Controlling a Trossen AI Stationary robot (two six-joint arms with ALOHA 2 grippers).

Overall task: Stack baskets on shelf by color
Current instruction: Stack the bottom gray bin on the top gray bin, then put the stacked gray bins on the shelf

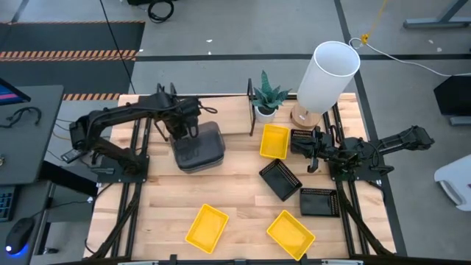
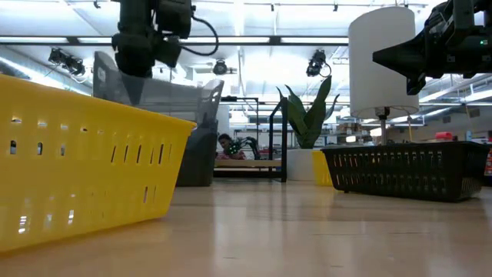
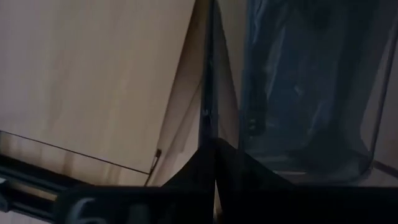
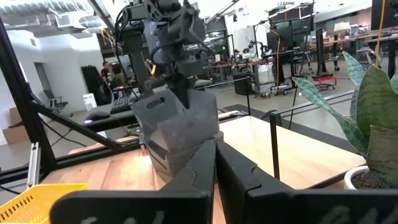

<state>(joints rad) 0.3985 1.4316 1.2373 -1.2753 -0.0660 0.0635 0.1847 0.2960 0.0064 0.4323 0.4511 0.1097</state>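
Note:
My left gripper (image 1: 185,131) points down at the table's far left, shut on a dark grey basket (image 4: 180,124). That basket tilts above another grey basket (image 4: 177,163), which stands by the shelf (image 4: 292,143). Whether that one stands on the shelf's board, I cannot tell. Three yellow baskets (image 1: 274,141) (image 1: 207,227) (image 1: 291,234) and three black mesh baskets (image 1: 280,179) (image 1: 319,201) (image 1: 303,140) lie flat on the tabletop. My right gripper (image 1: 313,158) waits shut at the right, touching nothing. My left gripper pinches the grey basket's upper wall (image 3: 208,112) at its rim, one finger inside the basket and one outside. The fingers (image 4: 176,93) come from above, pointing down. The basket hangs tilted below them, its lower part down in the grey basket beneath.
A potted plant (image 1: 266,99) and a white-shaded lamp (image 1: 327,73) stand at the far edge, right of the shelf's black end frame (image 1: 252,110). Bare tabletop lies between the grey baskets and the near yellow ones.

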